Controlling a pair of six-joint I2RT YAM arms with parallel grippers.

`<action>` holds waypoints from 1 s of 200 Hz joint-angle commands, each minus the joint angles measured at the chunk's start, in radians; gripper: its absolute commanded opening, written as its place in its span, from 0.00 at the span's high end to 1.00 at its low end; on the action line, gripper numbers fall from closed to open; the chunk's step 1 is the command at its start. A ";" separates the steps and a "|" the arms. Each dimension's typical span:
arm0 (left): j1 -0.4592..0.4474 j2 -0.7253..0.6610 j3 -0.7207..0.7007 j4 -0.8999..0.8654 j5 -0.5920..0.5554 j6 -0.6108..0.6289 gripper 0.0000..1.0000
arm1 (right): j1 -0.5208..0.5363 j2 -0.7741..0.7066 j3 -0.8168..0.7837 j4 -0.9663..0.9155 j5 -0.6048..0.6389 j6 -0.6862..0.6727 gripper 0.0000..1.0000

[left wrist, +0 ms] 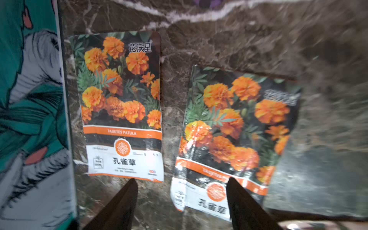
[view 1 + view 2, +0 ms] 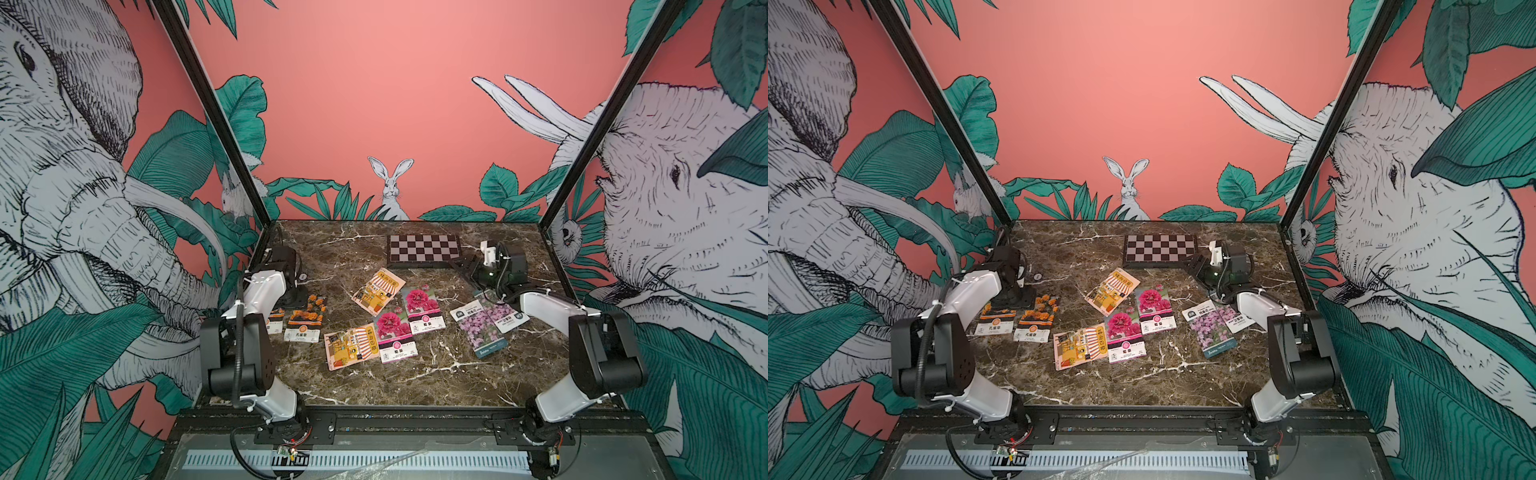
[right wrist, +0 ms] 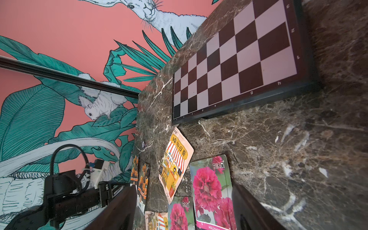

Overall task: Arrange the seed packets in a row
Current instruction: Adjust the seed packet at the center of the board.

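The seed packets lie flat on the marble table (image 2: 415, 374). Two marigold packets (image 2: 994, 320) (image 2: 1036, 322) sit side by side at the left. In the middle are two shop packets (image 2: 378, 289) (image 2: 351, 346) and two magenta packets (image 2: 422, 309) (image 2: 395, 336), partly overlapping. Two lilac packets (image 2: 478, 332) (image 2: 505, 316) overlap at the right. My left gripper (image 1: 181, 180) hangs open over the near ends of the marigold packets (image 1: 121, 103) (image 1: 235, 129), holding nothing. My right gripper (image 2: 461, 264) (image 3: 183, 186) is open and empty, raised behind the magenta packets.
A black-and-white chequered board (image 2: 423, 249) lies at the back centre, just beside my right gripper. The enclosure's left wall (image 1: 29, 119) runs close along the leftmost marigold packet. Black frame posts (image 2: 208, 112) rise at the back corners.
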 commanded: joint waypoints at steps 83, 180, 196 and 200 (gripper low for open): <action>-0.061 -0.004 -0.192 0.079 0.120 -0.350 0.44 | -0.004 0.002 -0.001 0.049 0.000 0.006 0.25; -0.036 0.127 -0.182 0.174 0.089 -0.374 0.52 | -0.005 0.001 -0.005 0.049 0.005 0.011 0.26; -0.024 0.141 -0.173 0.174 0.087 -0.365 0.52 | -0.005 0.003 -0.002 0.050 0.004 0.011 0.26; -0.022 0.144 -0.169 0.173 0.084 -0.361 0.52 | -0.004 0.002 -0.002 0.051 0.004 0.011 0.26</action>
